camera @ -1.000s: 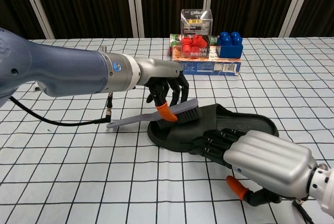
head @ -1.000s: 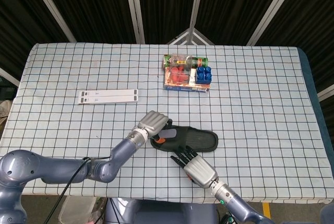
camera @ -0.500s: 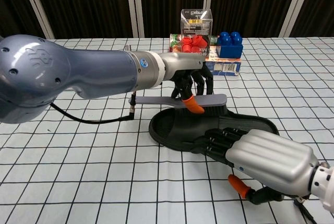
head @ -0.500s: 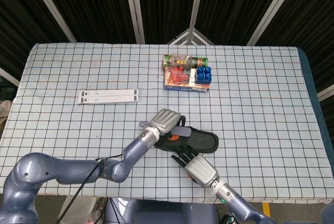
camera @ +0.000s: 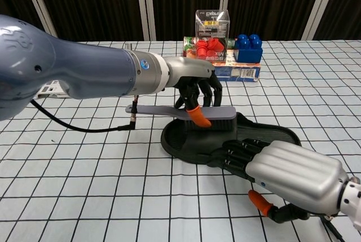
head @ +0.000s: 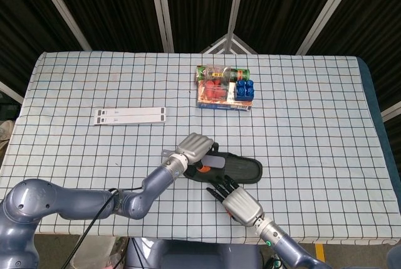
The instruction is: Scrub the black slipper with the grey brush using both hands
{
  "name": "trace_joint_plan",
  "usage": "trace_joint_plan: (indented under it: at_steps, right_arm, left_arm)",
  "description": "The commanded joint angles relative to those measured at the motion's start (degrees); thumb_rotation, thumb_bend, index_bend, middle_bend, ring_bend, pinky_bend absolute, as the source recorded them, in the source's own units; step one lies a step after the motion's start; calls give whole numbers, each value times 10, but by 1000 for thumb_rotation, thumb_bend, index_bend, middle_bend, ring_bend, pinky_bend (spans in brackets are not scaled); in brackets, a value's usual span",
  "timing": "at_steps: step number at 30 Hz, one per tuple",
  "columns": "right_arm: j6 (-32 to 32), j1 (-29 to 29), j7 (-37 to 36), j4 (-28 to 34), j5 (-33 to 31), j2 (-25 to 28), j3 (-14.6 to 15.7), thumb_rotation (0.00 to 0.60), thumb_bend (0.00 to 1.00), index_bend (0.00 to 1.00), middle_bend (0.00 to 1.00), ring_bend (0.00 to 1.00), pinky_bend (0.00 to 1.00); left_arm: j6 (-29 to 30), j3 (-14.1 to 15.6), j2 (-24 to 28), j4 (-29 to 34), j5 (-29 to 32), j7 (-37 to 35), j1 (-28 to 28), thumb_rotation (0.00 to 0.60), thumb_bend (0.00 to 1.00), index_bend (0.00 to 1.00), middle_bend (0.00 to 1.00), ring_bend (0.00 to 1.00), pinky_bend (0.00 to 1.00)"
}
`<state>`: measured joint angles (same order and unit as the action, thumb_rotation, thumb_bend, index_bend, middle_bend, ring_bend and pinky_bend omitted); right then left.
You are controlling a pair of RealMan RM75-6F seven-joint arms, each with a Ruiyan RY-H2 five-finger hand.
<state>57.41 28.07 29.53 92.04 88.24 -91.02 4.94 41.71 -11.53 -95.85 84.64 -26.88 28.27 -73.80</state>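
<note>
The black slipper (head: pixel 241 168) (camera: pixel 265 131) lies flat near the table's front edge. My left hand (head: pixel 194 148) (camera: pixel 194 84) holds the grey brush (camera: pixel 180 112) (head: pixel 214 162) over the slipper's toe end, bristles down on the strap. The brush handle sticks out to the left. My right hand (head: pixel 240 205) (camera: pixel 287 171) rests its fingertips (camera: pixel 234 153) on the slipper's near edge, pinning it down. The brush bristles are mostly visible below the left hand's fingers.
A box with red and blue blocks and a clear container (head: pixel 225 88) (camera: pixel 223 56) stands behind the slipper at the back. A white strip (head: pixel 130 115) lies at the left on the checked tablecloth (head: pixel 313 125).
My left hand swept the brush from the toe end rightward along the slipper, then drew back slightly left. The right hand stayed on the slipper's near edge.
</note>
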Motion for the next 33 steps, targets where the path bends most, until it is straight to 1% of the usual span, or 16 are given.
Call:
trace_joint_plan:
  at_steps: [1,3,5,7,9,12,14,16,18,20,23,26,29,30,31,33]
  right_arm:
    - [1,0,4,3,-1,1,-1,600,750,0,52,5,74]
    - [4,-1,8,6,-1,4,-1,600,750,0,52,5,74]
    - [5,-2,10,9,-2,6,-2,600,750,0,52,5,74]
    - [6,-2,12,12,-3,7,-2,600,750,0,51,5,74]
    - [9,-4,12,15,-4,9,-3,600,750,0,48,5,70]
    - [21,-8,14,21,-2,14,-5,600,750,0,35,2,62]
    - [39,-15,29,28,2,23,-6,600,750,0,14,0,57]
    - [49,-21,50,38,-2,32,-7,600,750,0,2,0,38]
    - [59,-30,92,56,-19,53,-10,600,736,0,0,0,11]
    - [65,-38,131,90,-50,76,-15,600,701,0,0,0,0]
    - [81,-48,157,120,-76,99,-21,600,681,0,0,0,0]
    - [108,-62,165,139,-87,120,-26,600,672,0,0,0,0]
    - [129,-73,157,149,-87,138,-27,600,671,0,0,0,0]
    - [142,-81,148,153,-86,149,-27,600,671,0,0,0,0]
    - [148,-85,142,155,-84,155,-26,600,671,0,0,0,0]
    - [168,-99,119,156,-75,170,-21,600,671,0,0,0,0]
  left_arm:
    - [31,35,36,40,67,60,-28,600,716,672,770,654,666]
    - [54,49,49,63,107,91,-41,600,716,672,770,654,666]
    - [69,56,59,81,133,109,-50,600,716,673,770,654,666]
    - [82,56,65,93,139,113,-50,600,716,672,770,654,666]
    - [90,56,72,104,132,110,-46,600,716,672,770,654,666]
    - [103,51,82,120,92,90,-29,600,716,671,770,654,666]
    - [106,50,95,135,64,75,-16,600,716,671,770,654,666]
    - [106,51,104,144,50,68,-9,600,716,671,770,654,666]
    - [108,58,115,155,35,63,1,600,716,671,770,654,666]
    - [109,66,129,172,18,57,13,600,716,671,770,654,666]
    - [105,78,150,193,-4,44,30,600,716,671,770,654,666]
    - [105,98,178,215,-44,29,56,600,716,670,770,654,665]
    - [107,121,204,229,-85,13,83,600,716,668,770,654,667]
    - [108,135,216,234,-106,5,99,600,716,668,770,653,667]
    - [109,143,222,237,-123,0,108,600,716,667,769,653,668]
    - [125,174,235,234,-186,-14,144,600,716,666,767,652,668]
